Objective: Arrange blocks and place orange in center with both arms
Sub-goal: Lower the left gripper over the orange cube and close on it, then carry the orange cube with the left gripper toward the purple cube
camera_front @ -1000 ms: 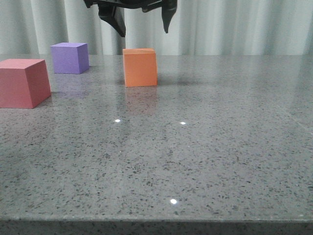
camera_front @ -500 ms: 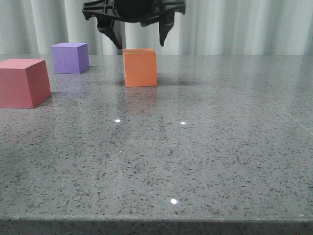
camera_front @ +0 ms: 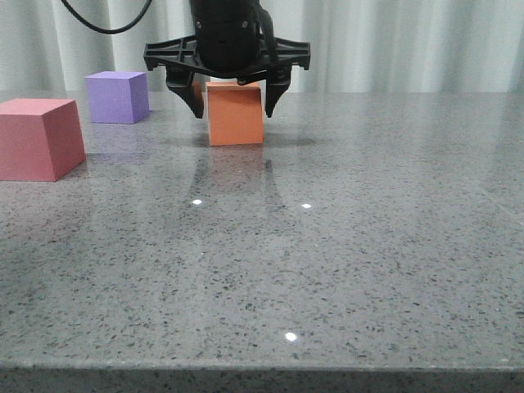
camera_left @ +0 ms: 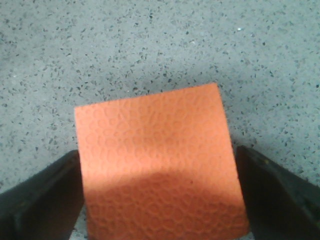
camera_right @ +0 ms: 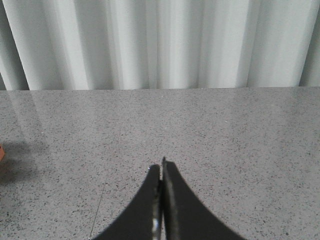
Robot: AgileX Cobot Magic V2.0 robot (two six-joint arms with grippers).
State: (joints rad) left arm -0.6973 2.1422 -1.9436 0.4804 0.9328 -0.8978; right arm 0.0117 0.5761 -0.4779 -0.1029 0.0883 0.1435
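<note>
The orange cube [camera_front: 235, 119] stands on the grey speckled table [camera_front: 344, 246], left of the middle and toward the back. My left gripper [camera_front: 232, 110] has come down over it and is open, one finger on each side of the cube and the tips above the table. In the left wrist view the cube [camera_left: 155, 150] fills the space between the two black fingers [camera_left: 45, 200] of the gripper [camera_left: 159, 200]. The red/pink cube [camera_front: 37, 139] sits at the left edge. The purple cube [camera_front: 117, 97] is behind it. My right gripper [camera_right: 161, 167] is shut and empty above bare table.
A pale pleated curtain [camera_front: 409, 41] hangs behind the table. The table's front edge [camera_front: 262, 368] runs across the bottom of the front view. A sliver of the orange cube [camera_right: 1, 152] shows at the edge of the right wrist view.
My left gripper has come down from above the orange cube until its open fingers straddle it. The cubes have not moved.
</note>
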